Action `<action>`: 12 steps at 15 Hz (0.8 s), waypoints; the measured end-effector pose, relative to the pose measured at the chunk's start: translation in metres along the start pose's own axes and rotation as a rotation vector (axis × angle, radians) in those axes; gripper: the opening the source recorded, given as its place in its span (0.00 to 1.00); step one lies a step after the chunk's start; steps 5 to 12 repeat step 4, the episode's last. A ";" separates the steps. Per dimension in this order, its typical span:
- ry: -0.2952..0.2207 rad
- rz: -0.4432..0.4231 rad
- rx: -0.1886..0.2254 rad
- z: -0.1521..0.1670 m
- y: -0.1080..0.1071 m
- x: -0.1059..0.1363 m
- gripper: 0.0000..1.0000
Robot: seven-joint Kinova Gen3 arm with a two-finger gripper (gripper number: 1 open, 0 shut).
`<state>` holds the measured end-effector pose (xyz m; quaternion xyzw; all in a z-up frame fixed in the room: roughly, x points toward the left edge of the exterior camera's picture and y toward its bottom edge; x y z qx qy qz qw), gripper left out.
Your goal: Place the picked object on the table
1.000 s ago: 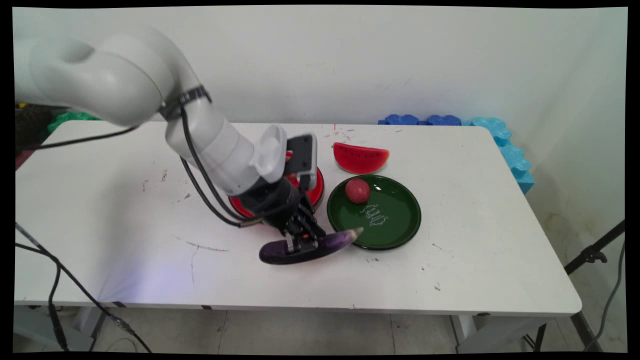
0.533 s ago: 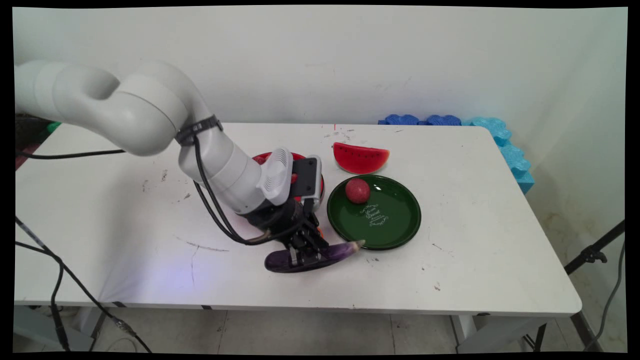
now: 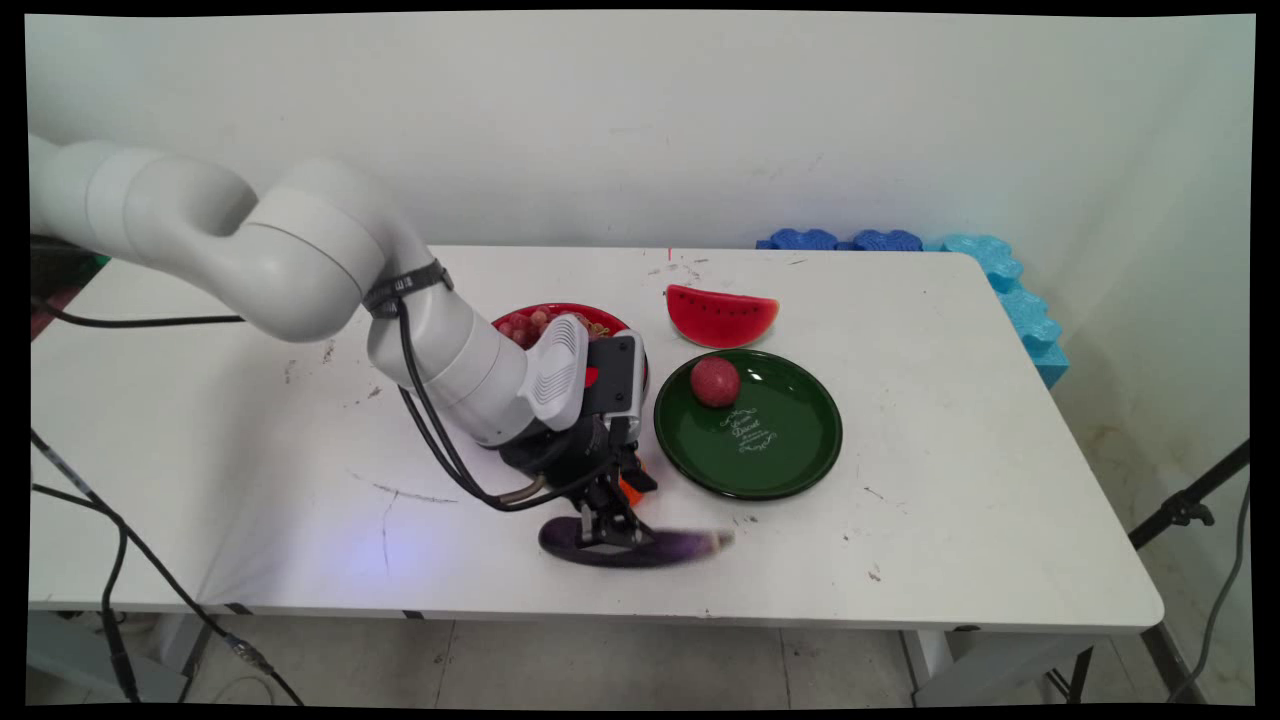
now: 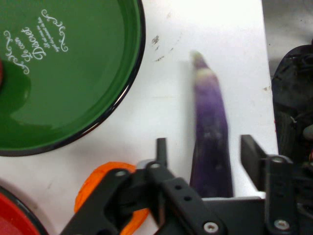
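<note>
Purple eggplant (image 3: 640,545), green plate (image 3: 790,460) with white lettering, red watermelon slice (image 3: 722,316)

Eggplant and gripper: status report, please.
Gripper open, fingers either side of the eggplant. Eggplant lying on the table, clear of the green plate. Small orange thing beside the linkage.

Hand (image 3: 606,527) down over purple eggplant (image 3: 640,545) lying on table (image 3: 950,480), near green plate (image 3: 790,450).

A robot lab: bare white table (image 3: 950,520), toy fruit, trailing cables (image 3: 110,560).
</note>
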<state>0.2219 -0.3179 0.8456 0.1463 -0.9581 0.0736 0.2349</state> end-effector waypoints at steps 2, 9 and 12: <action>0.010 0.001 -0.004 0.001 0.002 0.000 1.00; 0.026 0.000 -0.006 -0.003 0.003 0.002 1.00; 0.026 0.000 -0.006 -0.003 0.003 0.002 1.00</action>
